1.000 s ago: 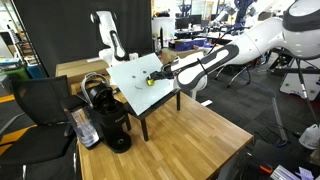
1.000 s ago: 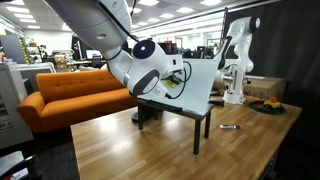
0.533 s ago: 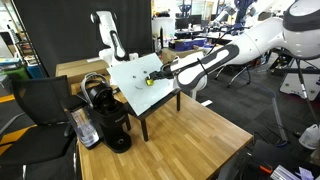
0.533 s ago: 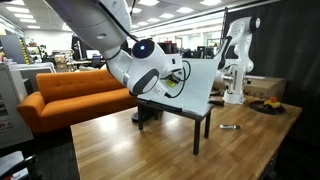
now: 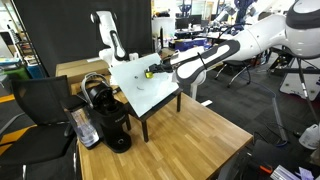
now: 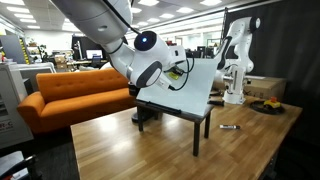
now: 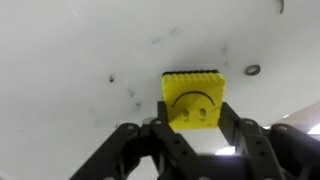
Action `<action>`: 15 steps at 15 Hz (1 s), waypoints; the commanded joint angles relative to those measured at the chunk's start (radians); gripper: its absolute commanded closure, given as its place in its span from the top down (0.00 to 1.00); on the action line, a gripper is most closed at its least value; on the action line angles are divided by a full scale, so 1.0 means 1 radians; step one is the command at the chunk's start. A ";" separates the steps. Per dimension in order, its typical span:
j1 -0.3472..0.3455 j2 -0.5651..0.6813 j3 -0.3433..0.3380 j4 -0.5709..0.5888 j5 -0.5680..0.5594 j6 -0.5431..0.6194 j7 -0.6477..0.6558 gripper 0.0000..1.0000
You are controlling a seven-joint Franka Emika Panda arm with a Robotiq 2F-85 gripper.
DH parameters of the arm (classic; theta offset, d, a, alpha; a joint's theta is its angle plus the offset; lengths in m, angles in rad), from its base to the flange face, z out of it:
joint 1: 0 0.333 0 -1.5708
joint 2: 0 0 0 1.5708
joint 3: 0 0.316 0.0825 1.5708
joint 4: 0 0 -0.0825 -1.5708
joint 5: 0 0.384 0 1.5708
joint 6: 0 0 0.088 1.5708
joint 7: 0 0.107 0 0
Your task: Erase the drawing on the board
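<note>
The claw (image 7: 193, 120) is clenched on a yellow block (image 7: 194, 92) that seems to touch the white board (image 7: 70, 45).

Wooden table (image 5: 195, 140), light plank top. Standing on it:
- black coffee machine (image 5: 108, 118) near one corner
- dark frame stand (image 6: 196, 135) carrying the tilted white board (image 5: 135, 88)
- marker near the stand

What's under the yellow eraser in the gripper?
The white board, with faint dark specks showing beside it. Any marks directly beneath the yellow eraser are covered.
</note>
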 commanded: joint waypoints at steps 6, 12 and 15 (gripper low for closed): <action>-0.011 -0.011 0.000 0.009 0.013 0.000 0.001 0.27; 0.046 -0.035 -0.049 0.027 0.050 -0.001 0.013 0.27; 0.071 -0.038 -0.062 0.036 0.056 -0.001 0.014 0.27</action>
